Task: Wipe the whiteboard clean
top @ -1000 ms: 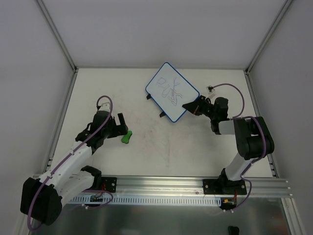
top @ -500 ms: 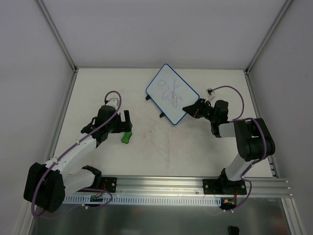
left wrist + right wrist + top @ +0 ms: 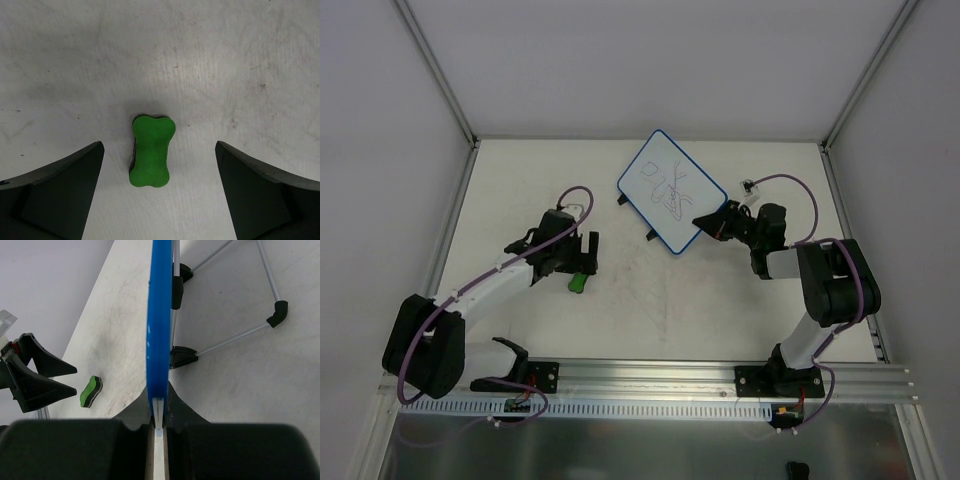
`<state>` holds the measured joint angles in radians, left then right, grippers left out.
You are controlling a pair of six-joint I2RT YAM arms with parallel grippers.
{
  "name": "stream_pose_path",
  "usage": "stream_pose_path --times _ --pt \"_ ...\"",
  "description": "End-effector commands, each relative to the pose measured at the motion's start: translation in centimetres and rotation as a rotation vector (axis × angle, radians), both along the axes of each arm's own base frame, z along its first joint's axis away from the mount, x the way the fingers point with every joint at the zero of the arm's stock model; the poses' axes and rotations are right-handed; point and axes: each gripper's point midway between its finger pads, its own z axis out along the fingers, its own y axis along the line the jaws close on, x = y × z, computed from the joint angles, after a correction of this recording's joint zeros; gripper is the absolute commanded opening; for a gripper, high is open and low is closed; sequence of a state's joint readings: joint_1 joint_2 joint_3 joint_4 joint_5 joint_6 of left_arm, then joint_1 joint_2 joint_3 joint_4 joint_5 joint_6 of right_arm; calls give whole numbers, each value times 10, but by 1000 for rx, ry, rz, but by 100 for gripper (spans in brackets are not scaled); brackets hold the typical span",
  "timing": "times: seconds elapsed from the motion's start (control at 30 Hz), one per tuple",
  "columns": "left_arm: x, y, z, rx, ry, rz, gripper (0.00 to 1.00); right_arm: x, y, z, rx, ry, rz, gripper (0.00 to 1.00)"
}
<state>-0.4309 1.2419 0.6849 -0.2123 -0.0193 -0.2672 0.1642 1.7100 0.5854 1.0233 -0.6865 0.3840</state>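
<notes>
At 12 to 1 o'clock on the counter [image 3: 740,300], the whiteboard [image 3: 665,185], scribbled face up; long axis from 10 o'clock to 4 o'clock; two black clips [image 3: 621,199] along its 7 o'clock edge; pinched at the 4 o'clock corner by the closed right hand [image 3: 703,221], blue frame edge-on in that grip; right arm folded at the elbow, forearm toward 10 o'clock; left arm stretched low toward 1 o'clock; left hand [image 3: 580,262] spread wide astride the green eraser [image 3: 151,151], apart from it on both sides.
</notes>
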Motion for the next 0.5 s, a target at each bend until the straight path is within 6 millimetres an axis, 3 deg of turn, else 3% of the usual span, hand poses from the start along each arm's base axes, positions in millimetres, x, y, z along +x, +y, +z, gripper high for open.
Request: stream_pose_path --times 0.0,0.3,0.47 --pt "1 8 0 94 33 0 95 2 9 23 14 -106 65 0" --pt "-10 14 -18 201 155 16 79 2 9 25 20 -103 65 0" --pt "-14 5 -25 174 204 -17 68 3 7 27 26 -103 63 0"
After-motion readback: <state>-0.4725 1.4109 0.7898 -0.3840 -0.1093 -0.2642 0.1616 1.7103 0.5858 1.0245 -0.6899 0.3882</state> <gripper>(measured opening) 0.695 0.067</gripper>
